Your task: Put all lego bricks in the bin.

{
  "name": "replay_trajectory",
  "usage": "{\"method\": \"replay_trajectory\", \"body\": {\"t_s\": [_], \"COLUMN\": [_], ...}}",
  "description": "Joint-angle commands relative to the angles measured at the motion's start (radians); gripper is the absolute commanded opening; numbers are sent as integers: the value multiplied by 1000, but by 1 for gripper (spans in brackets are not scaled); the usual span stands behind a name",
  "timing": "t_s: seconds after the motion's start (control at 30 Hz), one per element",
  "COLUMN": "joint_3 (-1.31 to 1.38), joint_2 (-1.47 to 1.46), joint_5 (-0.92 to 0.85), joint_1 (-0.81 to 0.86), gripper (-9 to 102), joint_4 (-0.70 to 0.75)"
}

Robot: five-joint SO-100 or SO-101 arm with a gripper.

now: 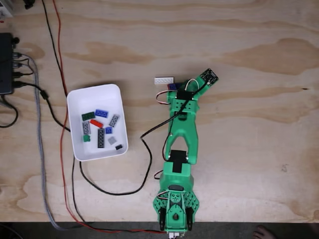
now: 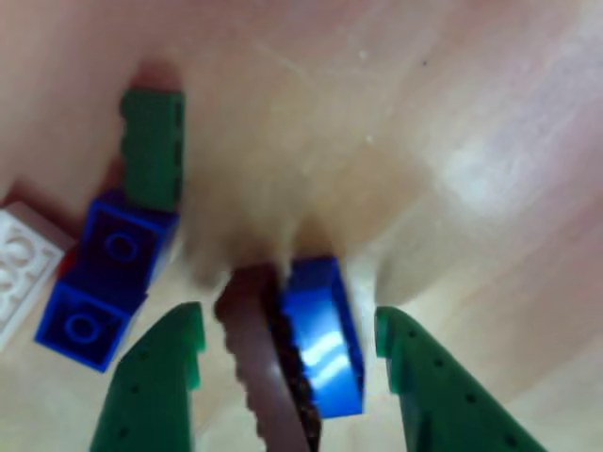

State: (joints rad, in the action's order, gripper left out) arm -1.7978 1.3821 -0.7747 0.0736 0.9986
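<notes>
Between the claw tips: a blue brick [image 2: 320, 339] is seen standing on edge in the other view, with a brownish piece [image 2: 259, 367] pressed against its left face; both lie inside the span of the claw [image 2: 287, 344].
Claw state: the green fingers [image 2: 160, 386] are spread, with a gap visible between each tip and the pair of pieces, so the claw is judged released and nothing is gripped.
Why held so: the wide spread is judged to be a straddle, so that both pieces can be taken in one closing.
Risk: the blue brick is tilted, and a slip sideways is thought possible when it is squeezed.
Beyond the claw, to its left: a second blue brick [image 2: 104, 282] with two round studs is seen flat on the worktop [image 2: 452, 141], touched at its far end by a green brick [image 2: 151, 146]; a white brick [image 2: 24, 268] lies just beside it at the picture's edge.
Same group from above: in the fixed view the white brick [image 1: 164, 80] lies just left of the claw, which is hidden under the arm's head.
Far from the claw: the bin [image 1: 89, 94] is placed well to the left in the fixed view, apart from the arm, presumably so that the reach stays unobstructed.
Bin contents: about ten bricks are lying inside, among them a red one [image 1: 96, 123] and a long grey one [image 1: 101, 138].
Task progress: most bricks are binned; the cluster at the claw is left.
</notes>
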Motion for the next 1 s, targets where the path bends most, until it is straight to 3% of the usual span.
{"method": "replay_trajectory", "body": {"t_s": [0.0, 0.13, 0.23, 0.37, 0.47, 0.6, 0.7, 0.83, 0.97], "joint_3": [71, 69, 48, 43, -20, -84, 6, 245, 310], "joint_2": [12, -3, -5, 48, 244, 652, 847, 695, 423], "joint_5": [-32, -72, -66, -51, -11, 55, 176, 354, 445], "joint_1": [21, 34, 38, 17, -48, -242, -479, -847, -976], "gripper": [26, 21, 0, 0, 0, 0, 0, 0, 0], "joint_4": [63, 66, 23, 38, 57, 144, 253, 423, 379]}}
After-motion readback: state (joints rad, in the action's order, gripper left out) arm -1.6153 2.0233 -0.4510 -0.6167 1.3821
